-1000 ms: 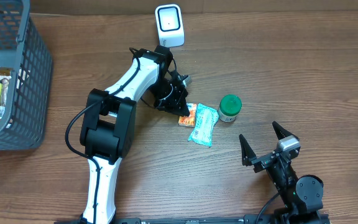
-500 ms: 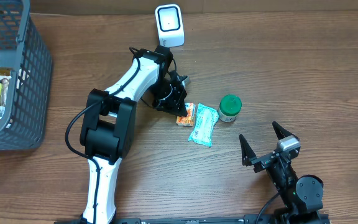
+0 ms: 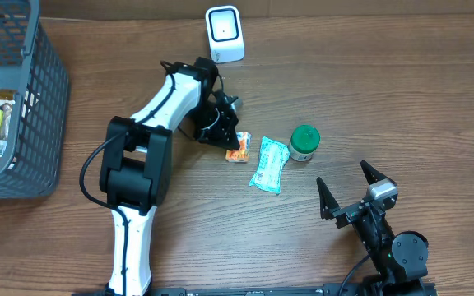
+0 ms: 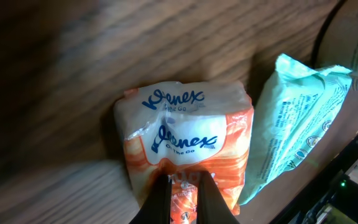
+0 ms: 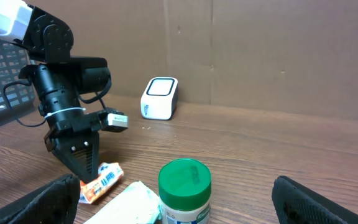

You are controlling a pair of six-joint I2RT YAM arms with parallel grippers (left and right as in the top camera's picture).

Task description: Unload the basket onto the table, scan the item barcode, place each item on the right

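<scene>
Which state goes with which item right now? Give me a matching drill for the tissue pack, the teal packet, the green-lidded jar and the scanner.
Items:
1. tissue pack
2. teal packet
3. green-lidded jar
4. scanner

States:
A. round, standing upright
B. pinched by the left fingers
C. white box, farthest back
D. lying flat between two other items

Pairs: 1-B, 2-D, 3-A, 4-C
</scene>
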